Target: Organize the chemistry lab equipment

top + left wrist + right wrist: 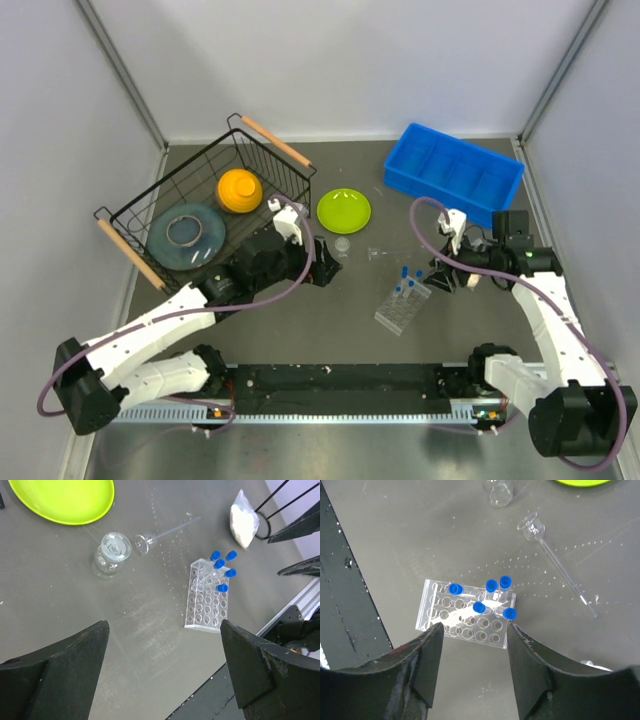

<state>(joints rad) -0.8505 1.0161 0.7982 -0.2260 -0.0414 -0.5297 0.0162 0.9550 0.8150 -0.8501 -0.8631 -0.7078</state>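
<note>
Right claw (475, 630) parted — grid rack (440, 611) with blue-capped tubes (491, 586) just below.

Table (60, 610): dark grey, matt, finely scuffed with pale specks. Grid rack (205, 611): clear hard plastic, glossy, edges catch the light. Tubes (218, 566): clear bodies, opaque blue smooth caps. Tiny cup (112, 555): clear, glass-like, shiny. Packet (243, 522): thin clear film, white powdery-looking fill. Round plate (65, 500): lime-green, smooth, glossy. Bin (455, 172) at the table's far right corner: opaque blue plastic, satin sheen. Basket (290, 180) at the far left: thin black metal wire; handles (275, 141) look like pale wood. Orange dome (240, 190): smooth, soft sheen. Left gripper (165, 635) fingers (65, 675): black plastic, matt, slightly grainy.
</note>
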